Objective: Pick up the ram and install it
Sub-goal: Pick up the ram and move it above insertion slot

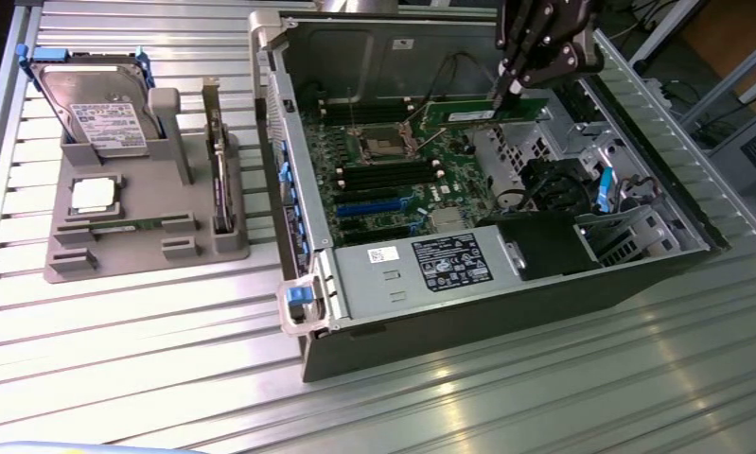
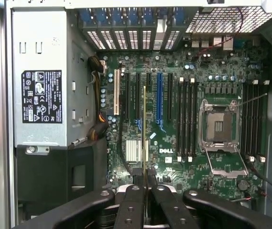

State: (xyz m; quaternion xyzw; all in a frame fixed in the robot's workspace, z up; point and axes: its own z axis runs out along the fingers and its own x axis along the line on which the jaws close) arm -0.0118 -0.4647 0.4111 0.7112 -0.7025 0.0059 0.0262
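Observation:
The ram (image 1: 464, 115), a thin green stick, hangs over the motherboard (image 1: 403, 180) inside the open computer case (image 1: 479, 312). My gripper (image 1: 512, 91) is shut on it near its middle, above the case's back part. In the wrist view the ram (image 2: 144, 124) shows edge-on as a thin line running out from between my fingers (image 2: 132, 200), and my gripper (image 2: 145, 185) clamps it near its middle. To one side of it lie the black memory slots (image 2: 187, 119) beside the open processor socket (image 2: 217, 126).
A grey holder (image 1: 144, 236) at the exterior view's left carries a hard drive (image 1: 90, 104), a square silver processor chip (image 1: 94, 194) and an upright dark card (image 1: 219, 180). The power supply (image 1: 441, 265) and drive cage (image 1: 605, 236) fill the case's near side. The slatted metal table (image 1: 138, 359) surrounds everything.

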